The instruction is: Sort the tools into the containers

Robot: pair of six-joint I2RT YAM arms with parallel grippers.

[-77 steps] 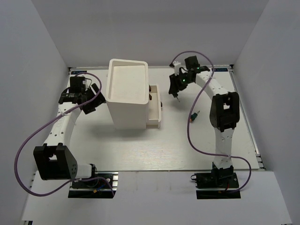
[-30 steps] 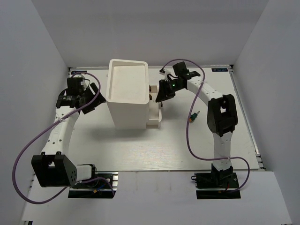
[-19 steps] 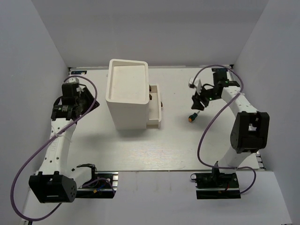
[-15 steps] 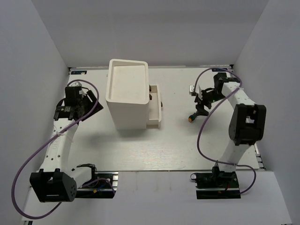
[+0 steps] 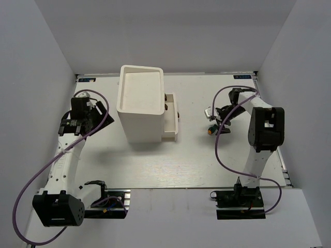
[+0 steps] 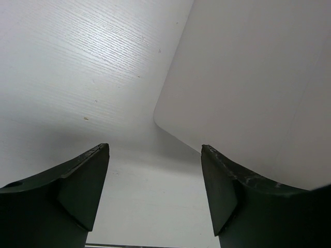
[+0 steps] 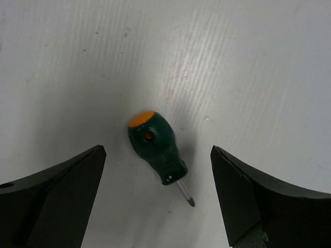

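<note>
A stubby green screwdriver with an orange cap (image 7: 154, 146) lies flat on the table, its tip towards the wrist. My right gripper (image 7: 158, 151) hangs open just above it, one finger on each side and neither touching. The top view shows the same screwdriver (image 5: 210, 130) below that gripper (image 5: 213, 122). The tall white bin (image 5: 140, 101) stands left of centre with the narrow white bin (image 5: 172, 123) against its right side. Dark knobs show at the sides of the narrow bin. My left gripper (image 5: 99, 114) is open and empty, left of the tall bin (image 6: 248, 77).
White walls close in the table (image 5: 155, 165) on the left, back and right. Purple cables loop from both arms. The arm bases sit at the near edge.
My right arm swung away from the narrow bin to the right, opened, and came down over the stubby screwdriver. My left arm drew back slightly towards the left.
</note>
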